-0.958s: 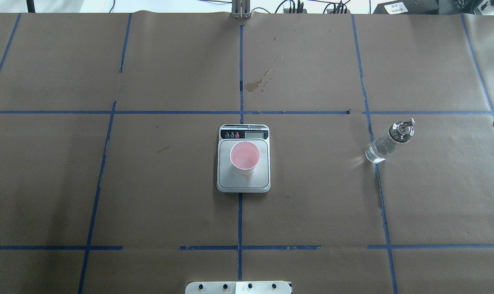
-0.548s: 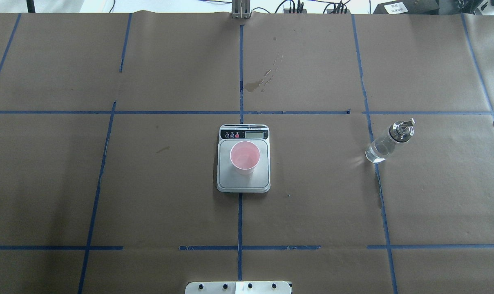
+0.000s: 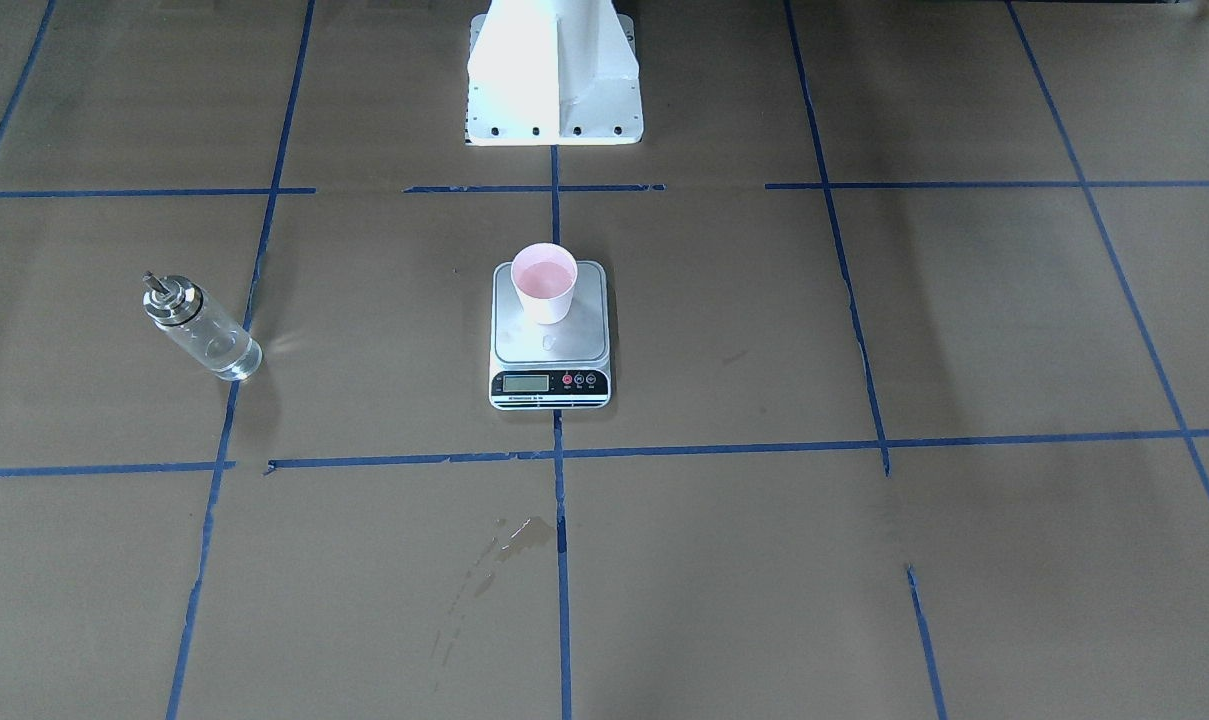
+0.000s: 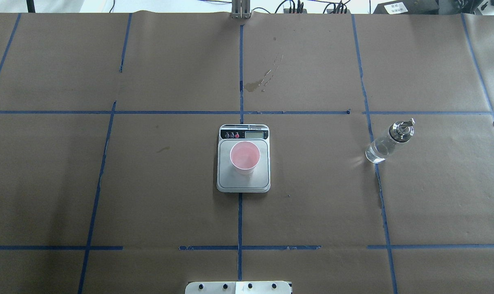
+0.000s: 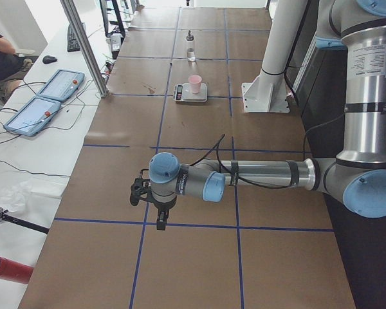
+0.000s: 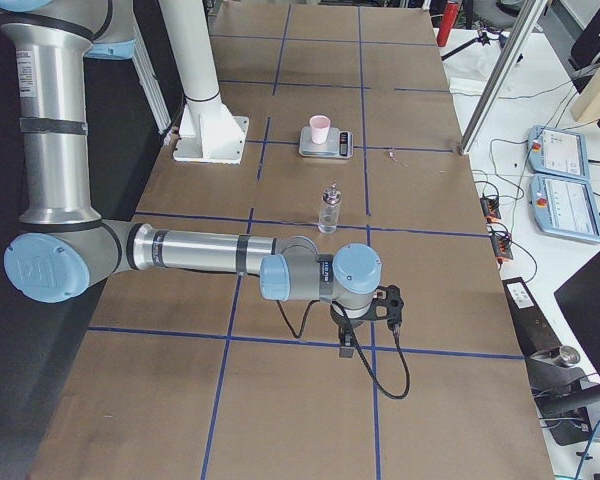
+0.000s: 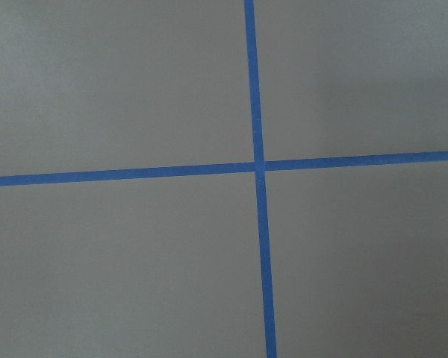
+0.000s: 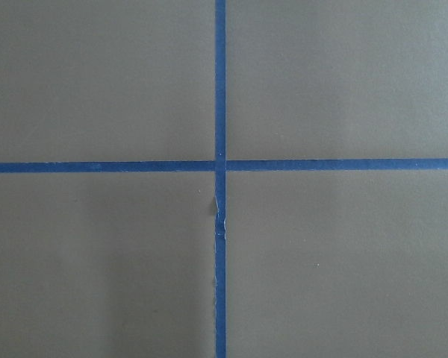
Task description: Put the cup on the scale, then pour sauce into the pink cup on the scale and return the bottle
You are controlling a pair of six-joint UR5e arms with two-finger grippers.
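**A:** Which step is in hand?

**B:** Nearest, seen from the desk's ends, the right fingers (image 6: 347, 347) hang over a blue tape (image 8: 220, 224) crossing with nothing visible in them. Apart or together, I cannot tell. The same goes for the left fingers (image 5: 159, 222).

**A:** And the things?

**B:** Beyond the right arm, the bottle (image 4: 387, 142) stands free with a little sauce (image 4: 375, 154) in its base. Further on, mid-desk, the cup (image 4: 245, 157) sits upright on the scale (image 4: 263, 179), so step 1 looks done. I cannot tell whether the cup holds sauce.

**A:** Next?

**B:** If the pour is pending, the right arm must reach in and clamp the bottle's glass body.

**A:** Room?

**B:** Plenty. There is bare desk (image 4: 169, 183) all round, bottle and scale are well apart, and both sit well in from the edges. A stain (image 4: 257, 84) lies beyond the scale.
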